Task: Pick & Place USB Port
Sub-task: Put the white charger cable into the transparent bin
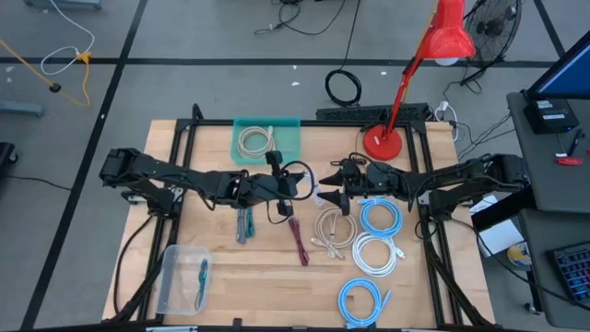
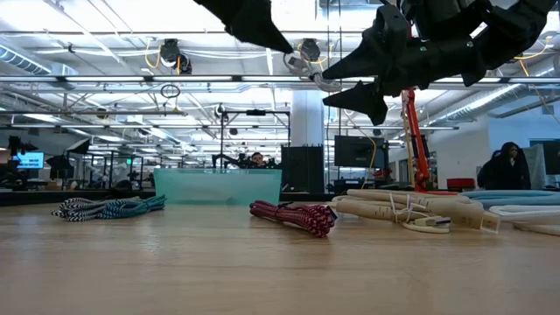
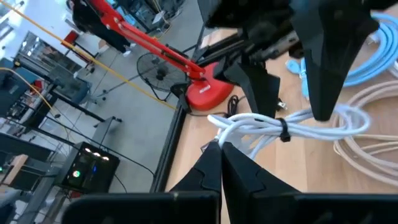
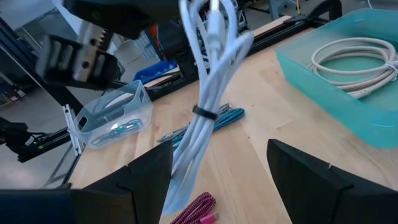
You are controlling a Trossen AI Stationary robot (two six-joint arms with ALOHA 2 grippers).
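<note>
High view: left gripper (image 1: 298, 175) pinching white cable (image 1: 323, 196).

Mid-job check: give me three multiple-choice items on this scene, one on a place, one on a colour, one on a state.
1. Where is the white cable bundle?
A on the floor
B in the left tool, up in the air
C in a drawer

2. What colour is the desk lamp?
A red
B green
C white

3. The right tool is:
A shut on the bundle
B open
C out of view

Answers:
1. B, the left tool pinches it aloft.
2. A, its base and arm are red.
3. B, its fingers stand apart.
</note>
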